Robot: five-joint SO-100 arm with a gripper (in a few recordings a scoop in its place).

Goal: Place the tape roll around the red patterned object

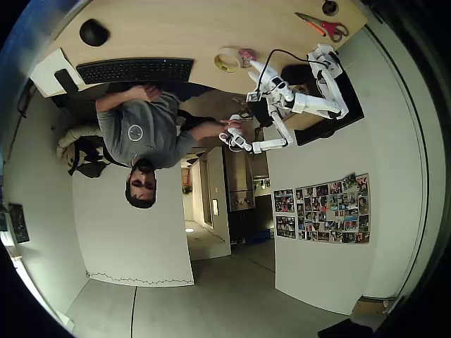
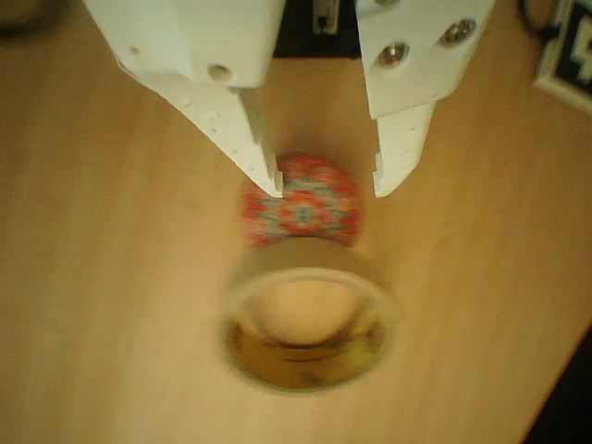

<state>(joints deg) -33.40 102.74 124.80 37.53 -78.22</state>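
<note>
While the white plastic gripper (image 2: 326, 183) hangs over the table, the wrist view shows its two tapered fingers spread apart with nothing between them, one fingertip (image 2: 268, 176) over the upper left edge of the red patterned object (image 2: 303, 211) and the other just beside its right side. This object is a small round ball with a fine design of red, pale green and blue, like a flower in the centre. Directly below it in the wrist view lies the tape roll (image 2: 310, 328), a cream ring of smooth glossy tape, flat on the table with a wide open centre through which the wood shows; its upper rim touches or slightly overlaps the ball, and the ball is outside the ring. The light wooden table (image 2: 102, 277) looks smooth and matte. The overhead view gives the wider scene: the tape roll (image 1: 227, 60) and the pink ball (image 1: 245, 54) side by side near the table edge, the white arm (image 1: 296, 98), red-handled scissors (image 1: 324, 27), a black keyboard (image 1: 135, 70), a black mouse (image 1: 93, 32) and a person in a grey shirt (image 1: 137, 130).
</note>
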